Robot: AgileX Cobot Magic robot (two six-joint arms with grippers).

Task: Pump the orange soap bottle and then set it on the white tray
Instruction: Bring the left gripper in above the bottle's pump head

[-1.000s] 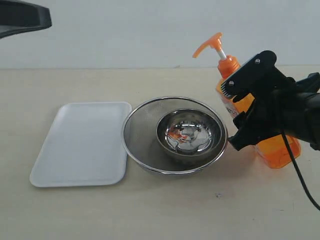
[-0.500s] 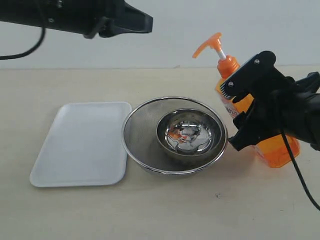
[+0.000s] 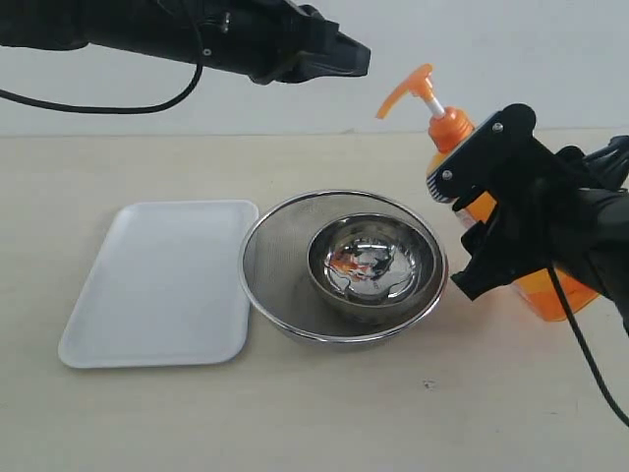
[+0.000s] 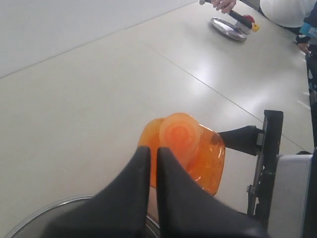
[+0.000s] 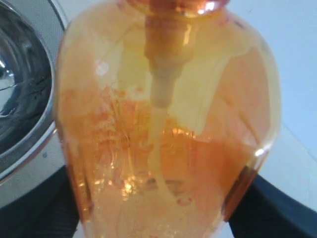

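Beige tabletop (image 3: 324,423) | orange soap bottle (image 3: 449,130) right of steel strainer (image 3: 265,265), right gripper (image 3: 477,221) jaws pinching its body | left gripper (image 4: 152,156) jaws pressed together, near pump head (image 3: 408,88) | white tray (image 3: 88,334) left of strainer.

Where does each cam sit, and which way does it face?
Exterior: off the arms, facing the wall across the table; shows white tray, steel strainer holding a steel bowl, left gripper raised, right gripper around the orange soap bottle.
Left wrist: above the bottle, looking down past shut fingers onto the pump head.
Right wrist: close on the bottle's body, dark fingers flanking it.
Shared: all three show bottle and strainer.
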